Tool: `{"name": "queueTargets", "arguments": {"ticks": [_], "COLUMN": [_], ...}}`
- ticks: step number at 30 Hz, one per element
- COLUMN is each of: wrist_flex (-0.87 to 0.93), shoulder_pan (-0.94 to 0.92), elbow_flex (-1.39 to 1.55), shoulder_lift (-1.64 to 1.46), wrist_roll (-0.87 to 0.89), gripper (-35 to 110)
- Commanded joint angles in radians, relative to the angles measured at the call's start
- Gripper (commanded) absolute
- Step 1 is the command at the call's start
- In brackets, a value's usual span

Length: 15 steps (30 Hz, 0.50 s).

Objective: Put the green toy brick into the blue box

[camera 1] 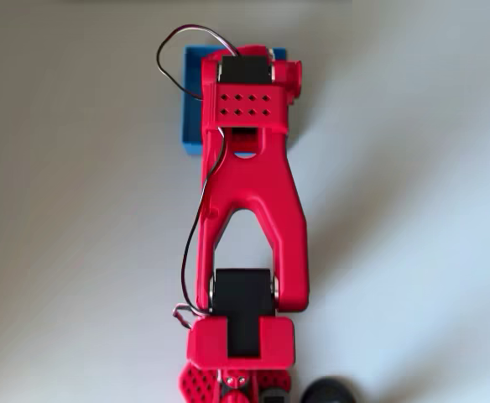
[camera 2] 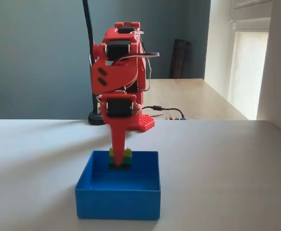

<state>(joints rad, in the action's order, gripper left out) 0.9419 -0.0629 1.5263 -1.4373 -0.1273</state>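
In the fixed view the red two-finger gripper (camera 2: 118, 156) pointed straight down into the square bright blue shallow open-topped box (camera 2: 117, 198), with the small lime-green studded plastic brick (camera 2: 126, 157) right at its tip, pinched between the jaws as far as anyone could tell. The brick sat low inside the walls toward the back (touching the floor? unclear). Nothing else seemed to be in there.

Red arm stretched forward, tool (camera 2: 118, 161) pointing down, seemingly closed
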Motion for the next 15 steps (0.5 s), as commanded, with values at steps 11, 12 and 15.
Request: {"name": "queueTargets", "arguments": {"ticks": [11, 12, 15], "wrist_flex": [0.087, 0.092, 0.106], "shoulder_pan": [0.0, 0.0, 0.002], "elbow_flex": [-0.123, -0.124, -0.121], "shoulder_lift": [-0.028, -0.029, -0.032], "wrist_roll": [-0.012, -0.009, 0.0], "gripper": [19, 18, 15]}}
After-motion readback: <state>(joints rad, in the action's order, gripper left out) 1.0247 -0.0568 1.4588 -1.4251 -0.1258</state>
